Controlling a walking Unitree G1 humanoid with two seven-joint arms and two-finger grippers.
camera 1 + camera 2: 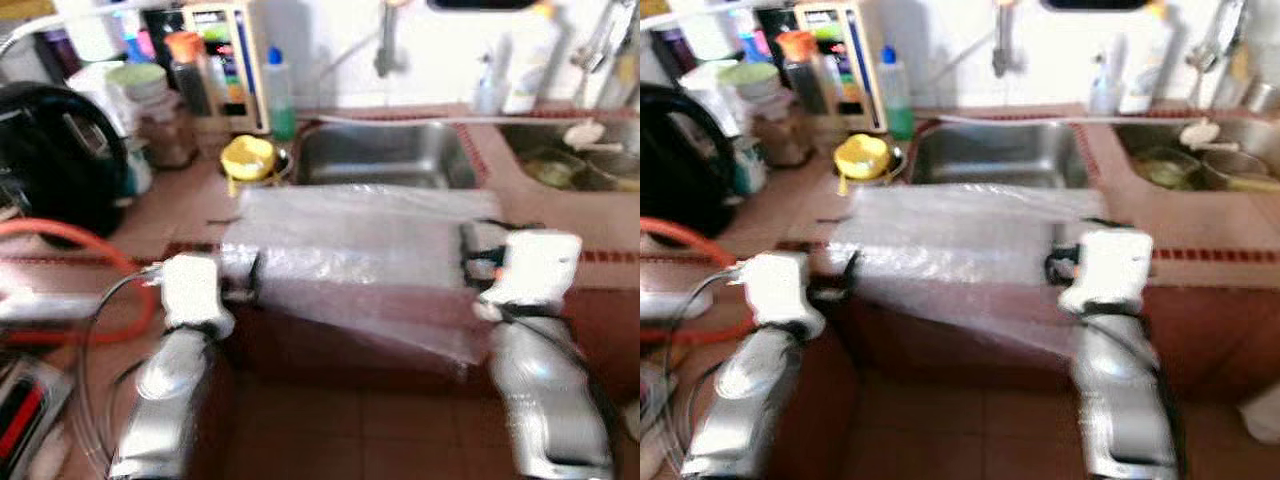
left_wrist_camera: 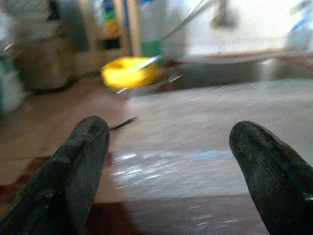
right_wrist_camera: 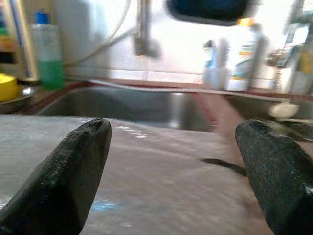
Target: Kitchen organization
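I hover both wide-open grippers, left gripper [image 2: 168, 161] and right gripper [image 3: 173, 166], at the plastic sheet [image 1: 360, 250] draped over the counter edge [image 1: 610, 256]. With the sink [image 1: 385, 155] at twelve o'clock, an uneven tug could, I judge, slide the sheet floorward.

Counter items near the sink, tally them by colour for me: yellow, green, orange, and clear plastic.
Yellow: 1, the bowl
Green: 1, the soap bottle
Orange: 1, the hose
Clear plastic: 1, the sheet between the left gripper and right gripper
Total: 4
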